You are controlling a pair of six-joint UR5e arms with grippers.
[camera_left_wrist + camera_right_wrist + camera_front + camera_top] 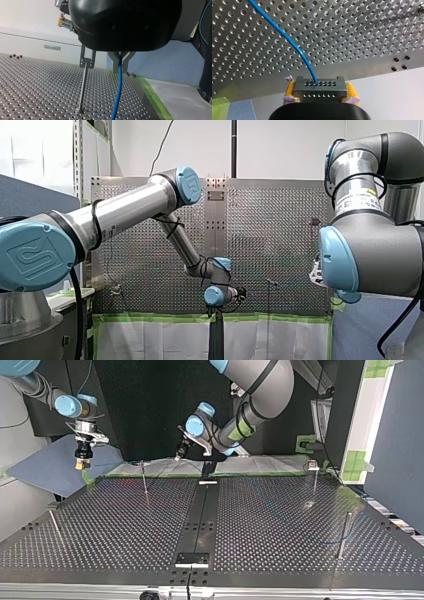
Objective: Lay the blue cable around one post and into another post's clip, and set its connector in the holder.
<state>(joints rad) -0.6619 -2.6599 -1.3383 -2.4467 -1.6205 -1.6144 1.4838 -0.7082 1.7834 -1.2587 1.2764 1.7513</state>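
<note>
My right gripper (319, 96) is shut on the connector (319, 87), with a yellow pad (352, 91) pressed on each short end. The connector's long axis runs from pad to pad, and its holed face points away from the gripper toward the table (367, 37). The cable (287, 37) leaves that face near its middle and runs on over the table in a slight curve. In the top view this gripper (82, 462) hangs pointing down, off the table's far left corner.

My left gripper (121, 58) is narrow, its metal fingers (113, 60) closed about the cable (119, 85). Below them the cable drops almost straight toward the table (37, 87), leaning a little. Just beside the fingers a thin post (83, 87) stands upright with a clip (87, 58) on top; the cable is apart from both. In the top view this gripper (180, 454) hovers at the table's far edge, near the middle.
</note>
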